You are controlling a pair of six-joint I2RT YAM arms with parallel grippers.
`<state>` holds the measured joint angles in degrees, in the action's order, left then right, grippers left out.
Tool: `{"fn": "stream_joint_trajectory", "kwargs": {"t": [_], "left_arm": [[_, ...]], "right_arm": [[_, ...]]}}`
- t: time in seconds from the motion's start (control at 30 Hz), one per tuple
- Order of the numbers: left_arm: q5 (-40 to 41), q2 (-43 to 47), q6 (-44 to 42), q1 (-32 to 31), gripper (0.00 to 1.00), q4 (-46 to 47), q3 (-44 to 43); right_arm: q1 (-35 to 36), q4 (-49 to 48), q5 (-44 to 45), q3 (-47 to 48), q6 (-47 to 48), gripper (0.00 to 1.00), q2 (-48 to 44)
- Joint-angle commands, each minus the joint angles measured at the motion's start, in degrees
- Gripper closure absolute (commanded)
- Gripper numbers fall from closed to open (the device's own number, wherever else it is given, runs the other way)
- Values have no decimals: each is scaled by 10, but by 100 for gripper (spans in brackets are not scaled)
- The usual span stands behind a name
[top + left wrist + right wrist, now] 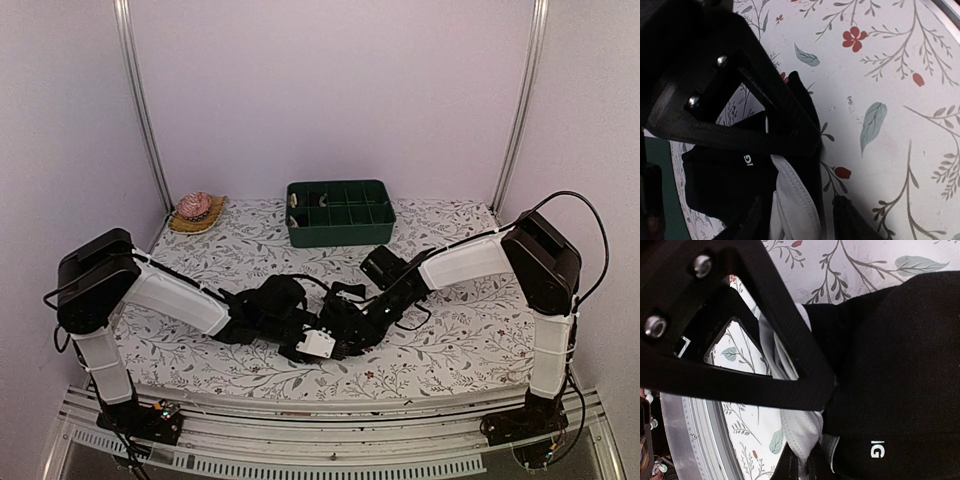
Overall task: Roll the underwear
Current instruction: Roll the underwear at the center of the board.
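The underwear (pixel 330 322) lies bunched as a black bundle near the table's front middle. My left gripper (pixel 298 338) meets it from the left. In the left wrist view my left gripper (pixel 827 176) straddles the black fabric (pixel 730 185) and white waistband (pixel 795 200), jaws apart, with bare cloth showing beside the lower finger (pixel 850 222). My right gripper (pixel 347 328) comes in from the right. In the right wrist view, my right gripper (pixel 815 425) is shut on the white waistband (pixel 800 430) of the underwear (pixel 900 365), which carries small white lettering.
A green compartment tray (pixel 340 212) stands at the back middle. A pink item on a woven mat (pixel 195 210) sits at the back left. The floral tablecloth (pixel 450 340) ends at a metal rail (pixel 690 440) close to the bundle.
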<state>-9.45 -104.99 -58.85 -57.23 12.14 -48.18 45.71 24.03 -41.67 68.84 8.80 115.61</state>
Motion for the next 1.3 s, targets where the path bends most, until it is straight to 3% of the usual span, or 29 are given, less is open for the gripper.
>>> {"fn": "stream_joint_trajectory", "kwargs": {"t": [0.0,0.13,0.3,0.4,0.6,0.77,0.93,1.1,1.27], "left_arm": [[13,-19,22,-8,64,-20,-16],[3,-22,43,-6,100,-46,-24],[-37,-20,81,-1,100,-101,-37],[-68,-23,102,5,100,-137,-45],[-158,-52,149,34,100,-244,-100],[-233,-71,179,72,100,-306,-141],[-294,-131,198,95,100,-391,-209],[-333,-183,205,112,100,-476,-289],[-353,-228,213,128,100,-553,-361]], "right_arm": [[-2,12,6,-5,-4,97,5],[-4,5,16,-16,-4,95,-10],[-5,-26,51,-52,-9,82,-63],[-5,-56,83,-88,-11,68,-116],[-4,-156,162,-204,-7,49,-264],[42,-228,273,-298,26,43,-385],[156,-291,399,-353,109,40,-444],[219,-311,467,-353,172,40,-413],[261,-316,556,-311,231,43,-311]]}}
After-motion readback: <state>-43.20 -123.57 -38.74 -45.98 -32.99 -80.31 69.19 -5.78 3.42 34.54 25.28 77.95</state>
